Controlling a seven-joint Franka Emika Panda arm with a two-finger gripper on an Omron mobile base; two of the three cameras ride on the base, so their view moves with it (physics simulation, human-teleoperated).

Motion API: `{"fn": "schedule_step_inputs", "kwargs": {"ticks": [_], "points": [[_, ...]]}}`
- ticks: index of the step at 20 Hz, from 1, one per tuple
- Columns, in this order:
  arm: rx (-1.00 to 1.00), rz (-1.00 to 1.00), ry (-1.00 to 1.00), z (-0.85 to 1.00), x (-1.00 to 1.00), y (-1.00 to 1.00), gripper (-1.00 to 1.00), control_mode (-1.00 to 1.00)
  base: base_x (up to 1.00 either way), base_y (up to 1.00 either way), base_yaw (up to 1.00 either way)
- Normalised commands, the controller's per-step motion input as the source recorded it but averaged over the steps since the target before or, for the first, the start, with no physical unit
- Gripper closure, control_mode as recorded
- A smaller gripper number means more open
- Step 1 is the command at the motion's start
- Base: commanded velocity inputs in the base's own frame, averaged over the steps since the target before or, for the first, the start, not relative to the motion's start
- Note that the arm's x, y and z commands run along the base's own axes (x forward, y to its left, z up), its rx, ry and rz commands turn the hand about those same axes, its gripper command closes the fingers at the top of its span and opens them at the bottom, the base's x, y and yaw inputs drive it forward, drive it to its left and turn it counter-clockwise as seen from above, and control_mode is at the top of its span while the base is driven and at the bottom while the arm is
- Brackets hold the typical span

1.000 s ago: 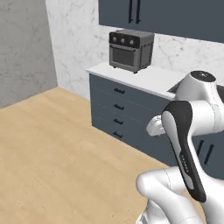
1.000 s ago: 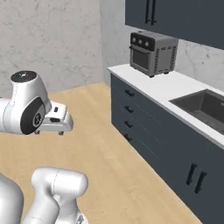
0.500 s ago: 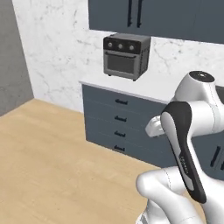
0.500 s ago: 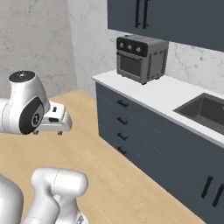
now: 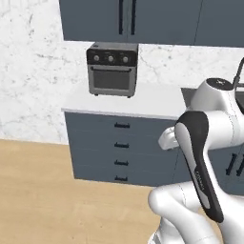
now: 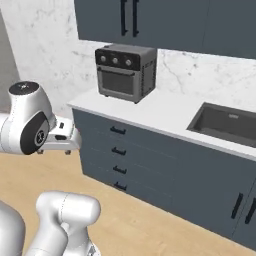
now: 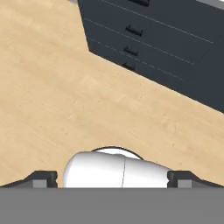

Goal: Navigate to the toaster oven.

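The toaster oven is a grey-silver box with three round knobs on a black strip and a dark window door with a bar handle. It stands on the white counter against the marble wall, almost straight ahead. From the right base view the toaster oven sits left of the sink. My arm is folded in front of the base, well short of the counter. In the hand view my gripper points down at the wooden floor. Its fingertips are spread wide with nothing between them.
Dark blue drawers run under the counter, and upper cabinets hang above the oven. A dark sink is set into the counter to the right. Wooden floor lies open between the base and the cabinets.
The whole scene has shifted in both base views, so the base has moved. The toaster oven is now seen more head-on and nearer the middle. The arm keeps its folded pose.
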Motion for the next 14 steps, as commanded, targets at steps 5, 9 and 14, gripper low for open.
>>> {"fn": "schedule_step_inputs", "kwargs": {"ticks": [5, 9, 14], "points": [[0.00, 0.00, 0.00, 0.00, 0.00, 0.00, -1.00, 1.00, 0.97, 0.93, -0.60], [0.00, 0.00, 0.00, 0.00, 0.00, 0.00, -1.00, 1.00, 0.99, 0.94, -0.59], [0.00, 0.00, 0.00, 0.00, 0.00, 0.00, -1.00, 1.00, 1.00, 0.94, -0.53]]}}
